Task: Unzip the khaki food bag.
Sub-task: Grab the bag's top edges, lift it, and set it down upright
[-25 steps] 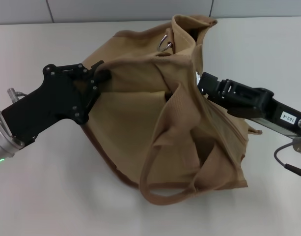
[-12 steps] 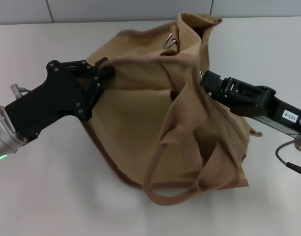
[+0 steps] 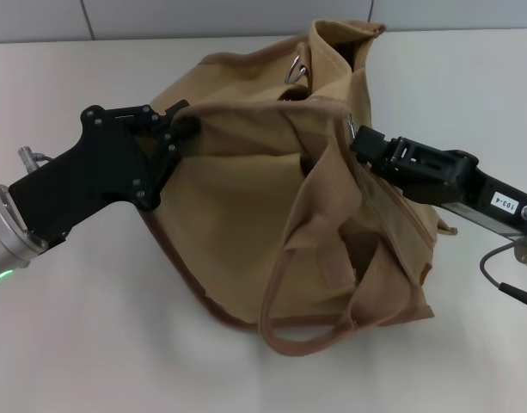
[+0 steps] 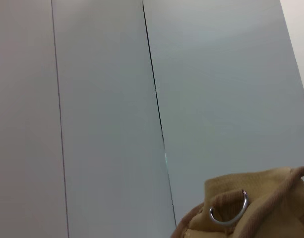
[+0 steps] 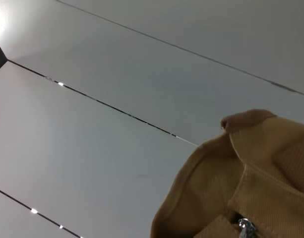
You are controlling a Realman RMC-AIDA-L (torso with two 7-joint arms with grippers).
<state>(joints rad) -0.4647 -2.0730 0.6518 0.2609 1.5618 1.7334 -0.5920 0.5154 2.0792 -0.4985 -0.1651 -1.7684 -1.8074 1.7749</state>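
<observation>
The khaki food bag (image 3: 237, 215) lies slumped on the white table, one webbing handle (image 3: 276, 323) looping toward me. My left gripper (image 3: 184, 127) is shut on the bag's left upper edge. My right gripper (image 3: 356, 144) is at the bag's top on the right, its tip partly hidden by fabric, closing on the silver zipper pull (image 5: 246, 229). A silver ring (image 3: 296, 69) sits at the bag's raised far end. The ring (image 4: 228, 210) and bag (image 4: 275, 193) also show in the left wrist view, and the bag (image 5: 231, 183) in the right wrist view.
The white table (image 3: 91, 344) spreads around the bag. A grey panelled wall (image 3: 203, 17) runs along its far edge. A thin cable (image 3: 504, 288) hangs by the right arm.
The bag's raised far end has shifted a little right and away. The front handle loop has shifted a little right. The left gripper keeps its hold, the right is still closing, and both have barely moved.
</observation>
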